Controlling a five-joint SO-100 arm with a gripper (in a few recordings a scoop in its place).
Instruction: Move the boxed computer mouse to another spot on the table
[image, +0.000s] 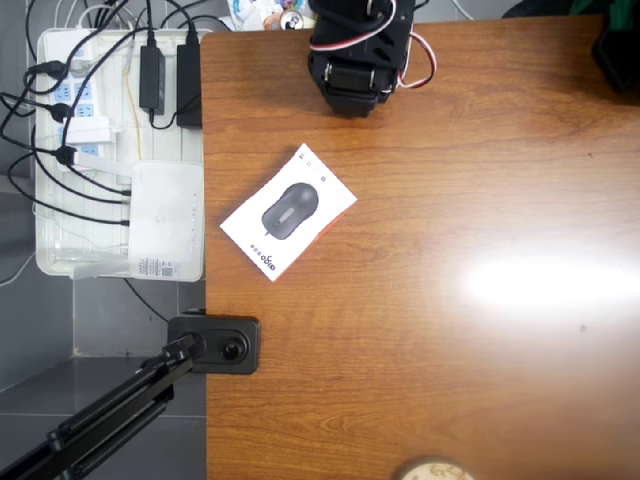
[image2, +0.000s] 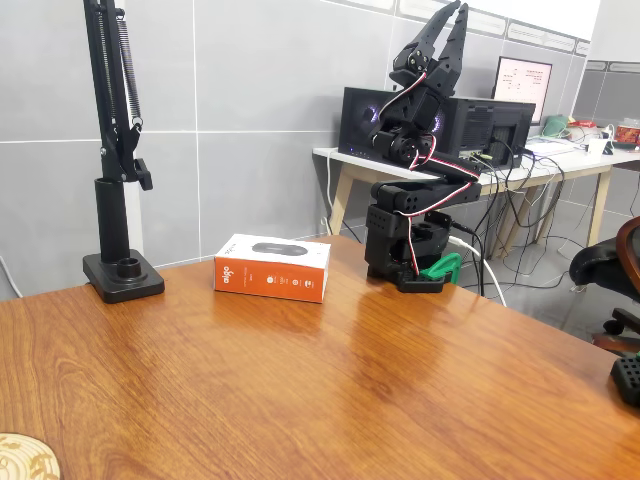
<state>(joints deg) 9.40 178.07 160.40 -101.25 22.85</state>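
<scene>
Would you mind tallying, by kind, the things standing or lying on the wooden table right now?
Mouse box: 1
Robot arm, gripper raised: 1
Black stand base: 1
Round light-coloured disc at the table edge: 1
Total: 4

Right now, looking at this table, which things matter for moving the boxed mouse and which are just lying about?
Part of the job:
- flat white carton picturing a dark grey mouse, orange sides
- glossy brown wood-grain table
- black arm's gripper, raised, fingers slightly apart

Just lying about:
- white tray of power strips and cables
- white router-like box
- black clamp stand
- round pale wooden disc
</scene>
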